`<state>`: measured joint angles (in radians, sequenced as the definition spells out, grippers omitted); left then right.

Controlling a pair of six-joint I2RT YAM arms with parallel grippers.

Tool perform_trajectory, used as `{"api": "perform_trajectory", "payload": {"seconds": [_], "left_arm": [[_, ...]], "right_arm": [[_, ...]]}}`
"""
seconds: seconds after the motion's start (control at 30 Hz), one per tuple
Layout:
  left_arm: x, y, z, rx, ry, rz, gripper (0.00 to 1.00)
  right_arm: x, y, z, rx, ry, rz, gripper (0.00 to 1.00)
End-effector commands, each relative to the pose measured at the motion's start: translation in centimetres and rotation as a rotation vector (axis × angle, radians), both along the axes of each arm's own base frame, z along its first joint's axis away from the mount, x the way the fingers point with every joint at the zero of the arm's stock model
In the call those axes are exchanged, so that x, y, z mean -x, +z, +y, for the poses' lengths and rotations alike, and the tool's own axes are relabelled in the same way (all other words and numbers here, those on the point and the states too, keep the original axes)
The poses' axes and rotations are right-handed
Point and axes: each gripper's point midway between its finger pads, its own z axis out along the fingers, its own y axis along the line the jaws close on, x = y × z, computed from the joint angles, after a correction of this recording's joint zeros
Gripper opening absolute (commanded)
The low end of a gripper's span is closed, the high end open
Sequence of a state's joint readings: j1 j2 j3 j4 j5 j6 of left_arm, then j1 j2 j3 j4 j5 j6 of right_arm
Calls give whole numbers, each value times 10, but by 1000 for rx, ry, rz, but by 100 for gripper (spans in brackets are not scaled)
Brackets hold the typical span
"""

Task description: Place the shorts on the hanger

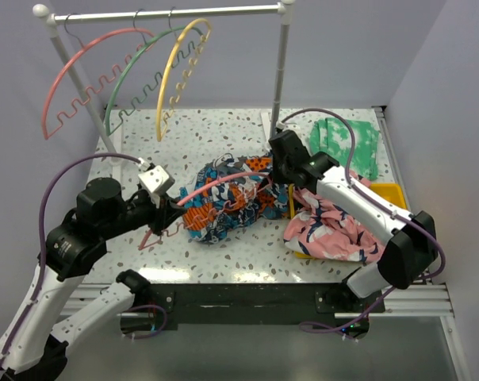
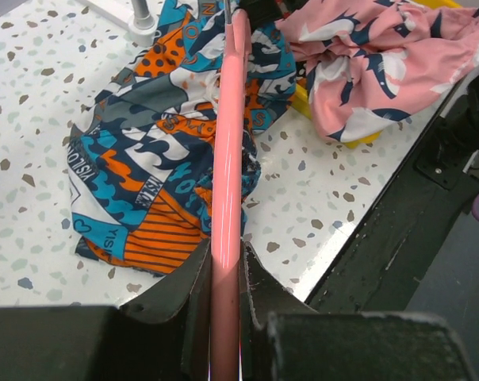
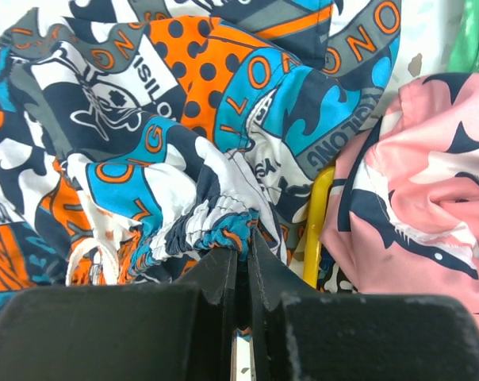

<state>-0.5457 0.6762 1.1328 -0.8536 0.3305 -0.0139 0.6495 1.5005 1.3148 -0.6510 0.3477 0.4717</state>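
The shorts (image 1: 228, 200), in a blue, orange, grey and white print, lie bunched on the table's middle. A coral-pink hanger (image 1: 216, 186) lies across them, its zigzag bar partly hidden. My left gripper (image 1: 174, 211) is shut on the hanger's arched bar (image 2: 226, 238) at its left end. My right gripper (image 1: 277, 179) is shut on the gathered waistband of the shorts (image 3: 224, 226) at their right edge. In the left wrist view the shorts (image 2: 152, 167) spread under the bar.
A rack (image 1: 168, 14) at the back holds a second pink hanger (image 1: 85, 55), a green hanger (image 1: 136, 75) and a yellow hanger (image 1: 176, 71). A pink floral garment (image 1: 331, 226) fills a yellow bin (image 1: 386, 193) at right. A green tie-dye cloth (image 1: 346, 143) lies behind.
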Motion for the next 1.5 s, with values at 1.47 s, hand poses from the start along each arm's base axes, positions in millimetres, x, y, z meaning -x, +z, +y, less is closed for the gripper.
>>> {"api": "perform_trajectory", "payload": {"seconds": [1.47], "left_arm": [[-3, 89, 29, 214, 172, -342, 0]], "right_arm": [[38, 220, 111, 98, 574, -457, 0]]}}
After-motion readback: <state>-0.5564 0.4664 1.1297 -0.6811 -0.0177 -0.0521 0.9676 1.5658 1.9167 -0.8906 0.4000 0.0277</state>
